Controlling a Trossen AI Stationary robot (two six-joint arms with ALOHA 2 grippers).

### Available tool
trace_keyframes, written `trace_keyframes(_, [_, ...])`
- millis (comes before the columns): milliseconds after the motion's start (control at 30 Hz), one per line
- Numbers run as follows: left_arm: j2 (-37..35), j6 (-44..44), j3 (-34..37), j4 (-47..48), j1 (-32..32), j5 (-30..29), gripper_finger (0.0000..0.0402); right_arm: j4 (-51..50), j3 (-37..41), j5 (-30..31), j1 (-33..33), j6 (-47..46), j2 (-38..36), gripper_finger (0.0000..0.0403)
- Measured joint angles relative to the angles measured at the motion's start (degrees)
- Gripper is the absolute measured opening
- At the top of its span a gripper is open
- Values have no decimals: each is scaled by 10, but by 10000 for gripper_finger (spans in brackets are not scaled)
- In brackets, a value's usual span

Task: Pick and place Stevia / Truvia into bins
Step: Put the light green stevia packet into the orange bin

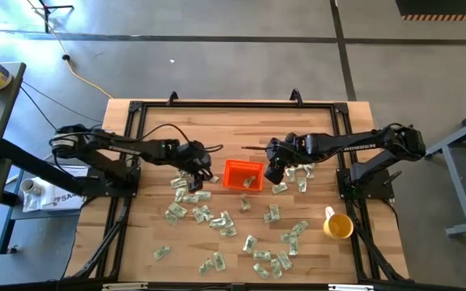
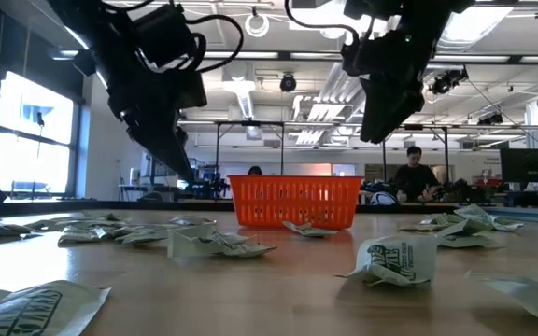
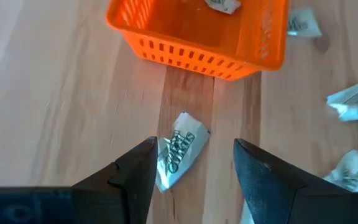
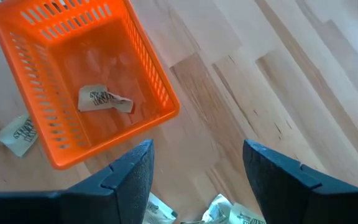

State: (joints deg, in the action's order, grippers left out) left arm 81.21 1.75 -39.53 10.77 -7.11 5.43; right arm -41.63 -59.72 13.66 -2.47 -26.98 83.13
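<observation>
While spread over a sachet to straddle it, left gripper hovers | right gripper spread, empty, beside bin.

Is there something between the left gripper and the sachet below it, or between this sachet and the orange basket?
Nothing visible. The left gripper is open above the sachet, with no object between them. From there to the orange basket only bare wood shows.
</observation>
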Motion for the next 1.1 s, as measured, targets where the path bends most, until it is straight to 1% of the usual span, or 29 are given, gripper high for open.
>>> trace_keyframes(167, [36,-41,0,-25,0,-35,256,1,0,10,3,-2,0,236])
trace_keyframes(233, [44,-45,0,-29,0,-38,260,1,0,12,3,-2,0,236])
trace_keyframes(433, [61,-63,0,-64,0,-38,267,1,0,15,3,-2,0,236])
trace_keyframes(767, [62,-84,0,-55,0,-33,267,1,0,26,2,-15,0,236])
trace_keyframes(900, [79,-84,0,-44,0,-27,267,2,0,27,2,-15,0,236])
trace_keyframes(1100, [111,-89,-1,-52,0,-19,266,3,0,29,2,-26,0,236])
